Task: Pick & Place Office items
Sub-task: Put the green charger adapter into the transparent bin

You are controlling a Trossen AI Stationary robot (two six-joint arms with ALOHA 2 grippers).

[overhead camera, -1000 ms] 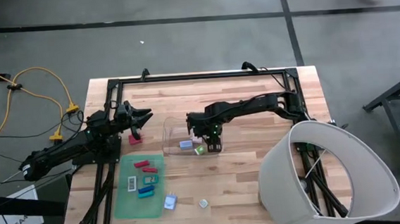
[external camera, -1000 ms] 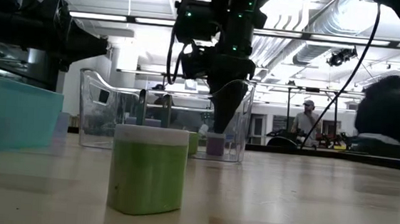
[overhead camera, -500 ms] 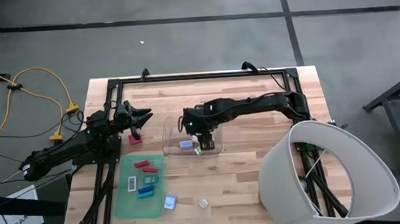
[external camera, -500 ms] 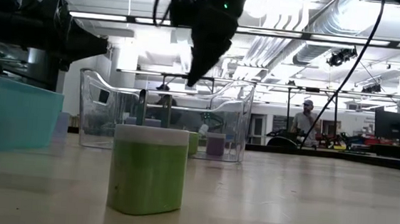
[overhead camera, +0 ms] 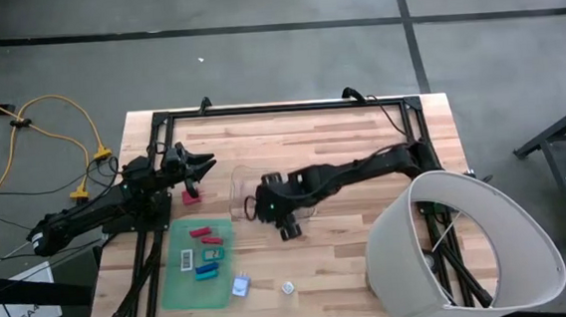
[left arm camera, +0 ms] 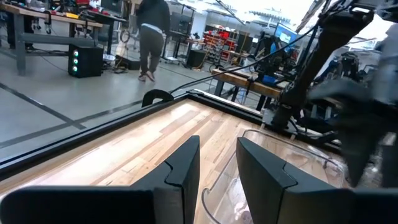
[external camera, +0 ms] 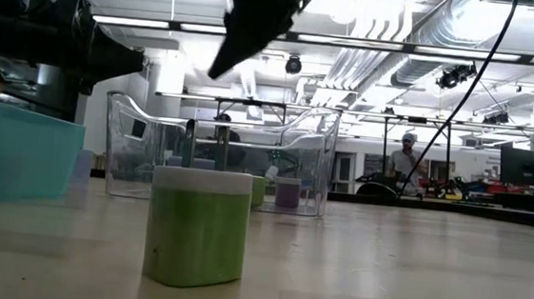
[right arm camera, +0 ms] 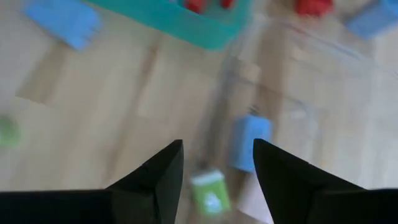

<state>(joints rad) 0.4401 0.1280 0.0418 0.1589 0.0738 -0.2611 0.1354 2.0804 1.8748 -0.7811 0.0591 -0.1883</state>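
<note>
The clear bin (overhead camera: 238,188) stands mid-table; in the right wrist view a blue piece (right arm camera: 250,142) and a green piece (right arm camera: 210,191) lie on its floor. My right gripper (overhead camera: 264,210) (external camera: 218,67) hangs open above the bin's near left part, slanting down, with nothing between its fingers (right arm camera: 214,158). In the low view it shows high above the bin. More office items lie on the green mat (overhead camera: 177,286): two red ones (overhead camera: 200,232), teal ones (overhead camera: 212,241), a blue one (overhead camera: 206,271). My left gripper (overhead camera: 208,166) waits open at the far left, level (left arm camera: 219,149).
A pink piece (overhead camera: 192,196) lies under my left gripper. A blue-white piece (overhead camera: 240,286) and a small green-white piece (overhead camera: 288,289) sit on the bare wood near the front edge. A big white lamp shade (overhead camera: 459,246) covers the near right corner.
My right gripper has risen out of the bin and swung toward the table's left and near edges, rolling and tipping flatter as it went. The green and blue pieces stay on the bin's floor.
</note>
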